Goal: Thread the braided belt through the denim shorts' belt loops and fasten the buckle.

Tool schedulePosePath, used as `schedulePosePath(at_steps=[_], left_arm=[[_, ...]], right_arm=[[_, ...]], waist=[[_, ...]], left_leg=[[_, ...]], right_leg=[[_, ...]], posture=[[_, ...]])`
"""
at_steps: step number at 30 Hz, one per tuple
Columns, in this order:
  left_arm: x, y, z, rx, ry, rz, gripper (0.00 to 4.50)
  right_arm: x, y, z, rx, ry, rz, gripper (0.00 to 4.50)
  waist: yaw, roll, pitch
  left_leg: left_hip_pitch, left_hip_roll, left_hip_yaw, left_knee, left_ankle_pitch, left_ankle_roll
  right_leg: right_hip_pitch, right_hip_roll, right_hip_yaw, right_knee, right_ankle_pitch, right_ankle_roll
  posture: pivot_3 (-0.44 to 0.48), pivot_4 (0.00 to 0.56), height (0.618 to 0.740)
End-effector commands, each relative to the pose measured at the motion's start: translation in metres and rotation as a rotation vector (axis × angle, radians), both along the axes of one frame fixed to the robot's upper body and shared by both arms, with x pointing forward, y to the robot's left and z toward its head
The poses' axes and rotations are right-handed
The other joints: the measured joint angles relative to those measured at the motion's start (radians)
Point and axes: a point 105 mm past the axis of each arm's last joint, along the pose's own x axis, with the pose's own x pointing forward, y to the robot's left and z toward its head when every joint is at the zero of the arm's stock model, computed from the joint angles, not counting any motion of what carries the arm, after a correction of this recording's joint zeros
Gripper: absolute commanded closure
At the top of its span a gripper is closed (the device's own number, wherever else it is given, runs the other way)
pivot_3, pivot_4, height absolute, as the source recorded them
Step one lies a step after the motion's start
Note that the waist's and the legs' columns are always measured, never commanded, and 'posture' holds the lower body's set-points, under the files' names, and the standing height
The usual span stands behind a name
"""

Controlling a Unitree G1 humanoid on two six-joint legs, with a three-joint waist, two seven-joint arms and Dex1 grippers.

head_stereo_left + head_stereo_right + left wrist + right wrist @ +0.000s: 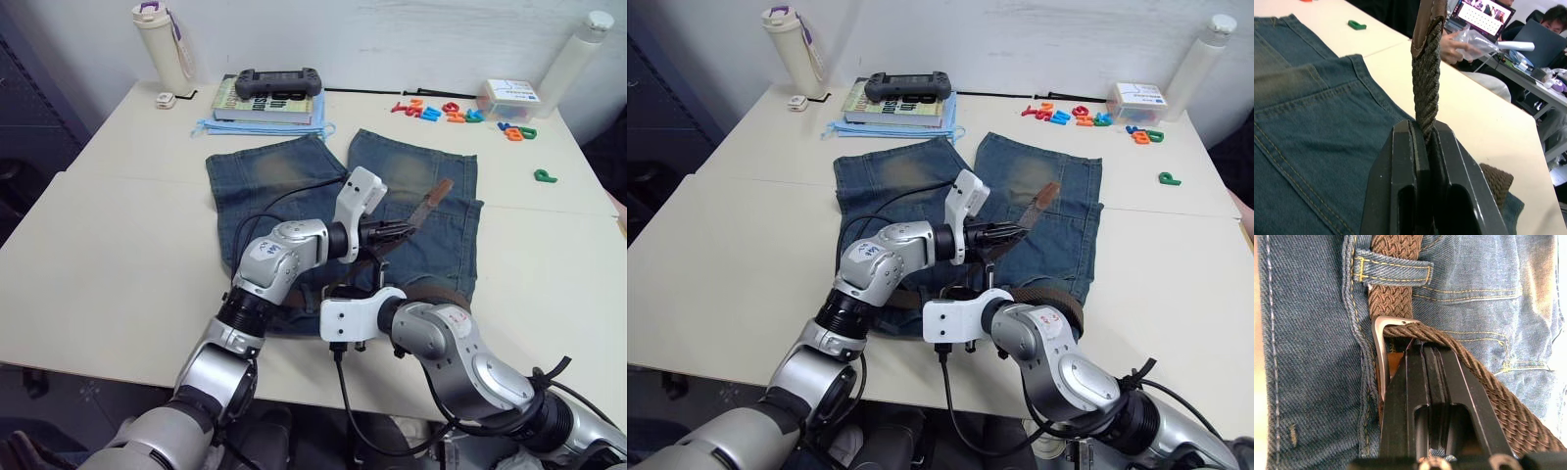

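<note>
The denim shorts point(284, 171) lie flat on the table, waistband towards me. The braided belt point(1396, 298) runs under a belt loop point(1393, 268) and its free end passes through the silvery buckle point(1380, 340). My right gripper point(1422, 348) is shut with its tips at the buckle, the strap crossing over them. My left gripper point(400, 232) is shut on the belt's free end point(1425, 83) and holds it above the shorts' right leg, the tan leather tip point(436, 194) sticking out beyond the fingers. More braided strap point(1058, 294) lies along the waistband.
At the table's back stand a stack of books with a game controller point(279, 83), a white bottle point(162, 44), coloured letters point(441, 110), a small box point(509, 98) and a tall white bottle point(583, 49). A green letter point(545, 176) lies right. A person point(1459, 46) sits beyond the table.
</note>
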Motion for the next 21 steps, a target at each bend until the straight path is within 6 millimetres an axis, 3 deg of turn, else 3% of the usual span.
schedulePosePath(at_steps=[1,14,21], left_arm=[[-0.021,-0.026,0.054,-0.127,-0.162,-0.110,4.50],[-0.036,-0.052,0.066,-0.164,-0.175,-0.185,4.50],[-0.032,-0.064,0.064,-0.155,-0.177,-0.194,4.50]], right_arm=[[-0.040,0.013,-0.052,-0.080,0.309,0.119,4.40],[-0.049,0.015,-0.056,-0.103,0.366,0.158,4.40],[-0.050,0.017,-0.056,-0.106,0.367,0.169,4.40]], waist=[[0.000,0.000,0.000],[0.002,0.000,0.000],[0.002,0.000,0.000]], left_leg=[[0.000,0.000,0.000,0.000,0.000,0.000],[0.000,0.000,0.000,0.000,0.000,0.000],[0.001,0.000,0.000,0.000,0.000,0.000]], right_leg=[[0.000,0.000,0.000,0.000,0.000,0.000],[0.001,0.000,-0.001,-0.001,0.000,0.000],[0.001,0.000,-0.001,-0.001,0.000,0.001]], posture=[[0.000,0.150,0.667],[0.000,0.150,0.667],[0.000,0.150,0.667]])
